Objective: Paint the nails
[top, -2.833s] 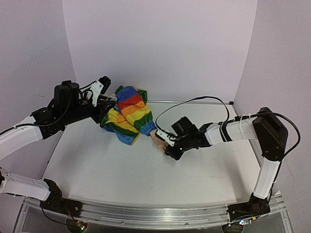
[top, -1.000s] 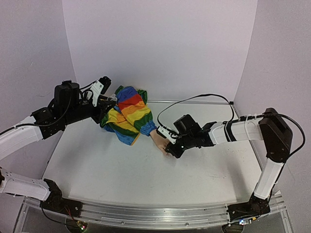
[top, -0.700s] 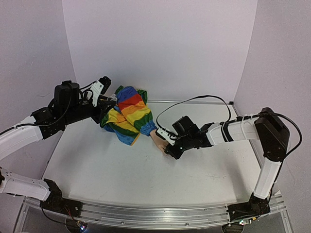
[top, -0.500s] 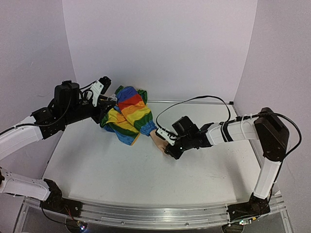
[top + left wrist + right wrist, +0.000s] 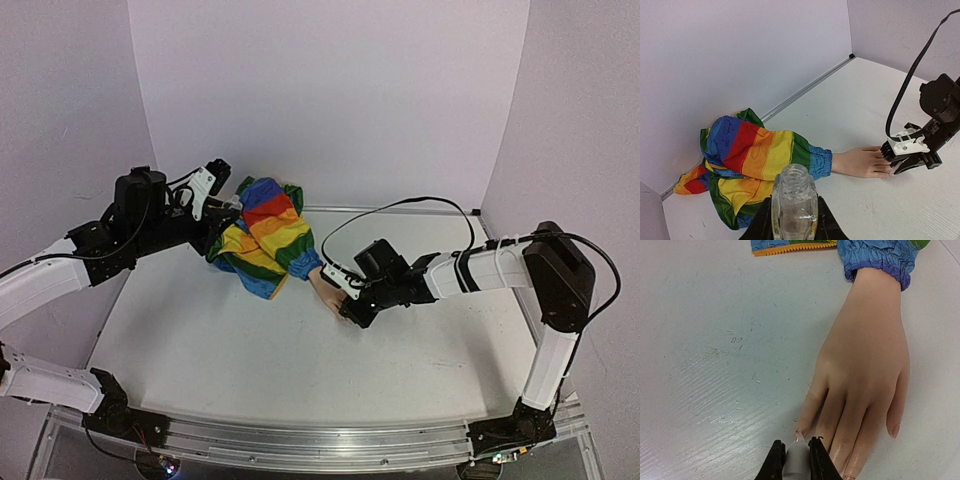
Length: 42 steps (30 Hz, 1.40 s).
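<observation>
Barely shifting, right hand (image 5: 792, 461) is pinching a grey applicator (image 5: 796, 466) at the nails (image 5: 799, 435), mid-table (image 5: 250, 365); left hand (image 5: 792, 227) is gripping an open clear bottle (image 5: 794, 192).

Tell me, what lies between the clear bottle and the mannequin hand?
The rainbow sleeve, bunched up, lies between the bottle and the mannequin hand; the top and left wrist views show it.

White table (image 5: 200, 350), fine scuffs and scratches on top; pale lilac back wall (image 5: 330, 100) and side walls (image 5: 60, 120) box it in; metal strip (image 5: 805, 90) at back wall's foot; aluminium rail (image 5: 300, 447) along near edge; even diffuse light, soft shadows
</observation>
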Motion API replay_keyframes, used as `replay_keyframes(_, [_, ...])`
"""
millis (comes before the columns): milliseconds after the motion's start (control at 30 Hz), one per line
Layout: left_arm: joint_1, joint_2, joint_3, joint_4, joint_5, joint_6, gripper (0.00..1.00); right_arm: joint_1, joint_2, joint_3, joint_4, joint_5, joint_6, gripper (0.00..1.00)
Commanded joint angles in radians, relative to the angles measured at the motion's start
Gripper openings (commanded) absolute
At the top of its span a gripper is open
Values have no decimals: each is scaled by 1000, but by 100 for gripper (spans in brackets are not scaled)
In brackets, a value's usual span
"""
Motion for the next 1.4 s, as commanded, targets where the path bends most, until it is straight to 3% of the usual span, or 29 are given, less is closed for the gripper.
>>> replay_keyframes(0, [4, -4, 26, 32, 16, -13, 0, 6, 0, 9, -23, 7, 0, 0])
replay_keyframes(1367, [4, 1, 33, 25, 53, -21, 0, 7, -70, -43, -42, -1, 34, 0])
